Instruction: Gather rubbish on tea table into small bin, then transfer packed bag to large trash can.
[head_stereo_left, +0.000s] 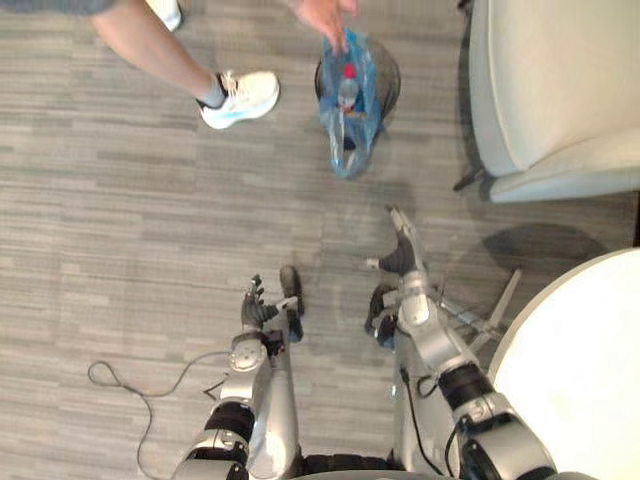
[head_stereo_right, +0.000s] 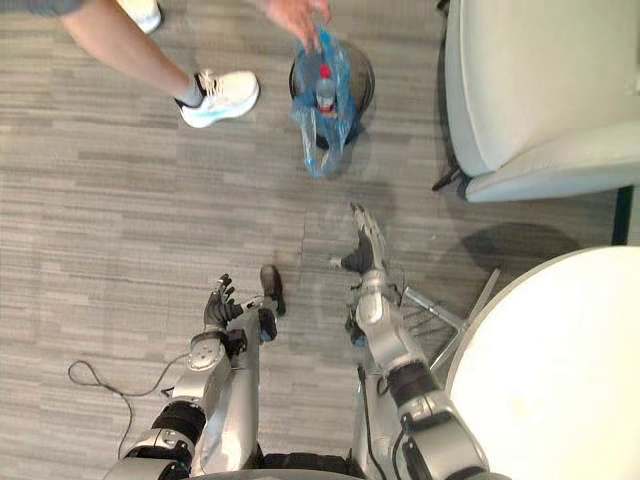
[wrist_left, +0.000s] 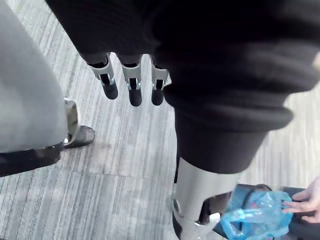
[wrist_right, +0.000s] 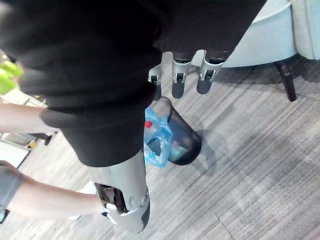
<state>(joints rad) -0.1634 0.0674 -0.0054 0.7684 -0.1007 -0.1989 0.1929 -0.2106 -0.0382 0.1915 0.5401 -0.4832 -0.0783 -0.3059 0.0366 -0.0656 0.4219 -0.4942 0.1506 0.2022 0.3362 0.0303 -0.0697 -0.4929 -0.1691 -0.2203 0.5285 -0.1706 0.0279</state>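
Over at the far middle of the floor, a person's hand (head_stereo_left: 325, 18) holds up a thin, see-through blue bag (head_stereo_left: 350, 115) by its gathered top. The crumpled bag hangs down the near side of a dark round bin (head_stereo_left: 390, 75), with a clear red-capped bottle (head_stereo_left: 347, 88) showing inside it. Nearer, the robot's right hand (head_stereo_left: 400, 258) reaches toward the bag but stays well short of it, fingers straight and empty, while the left hand (head_stereo_left: 256, 306) hangs lower at the near left with loose, empty fingers; a grey armchair (head_stereo_left: 550, 90) stands far right and a white round table (head_stereo_left: 580, 370) near right.
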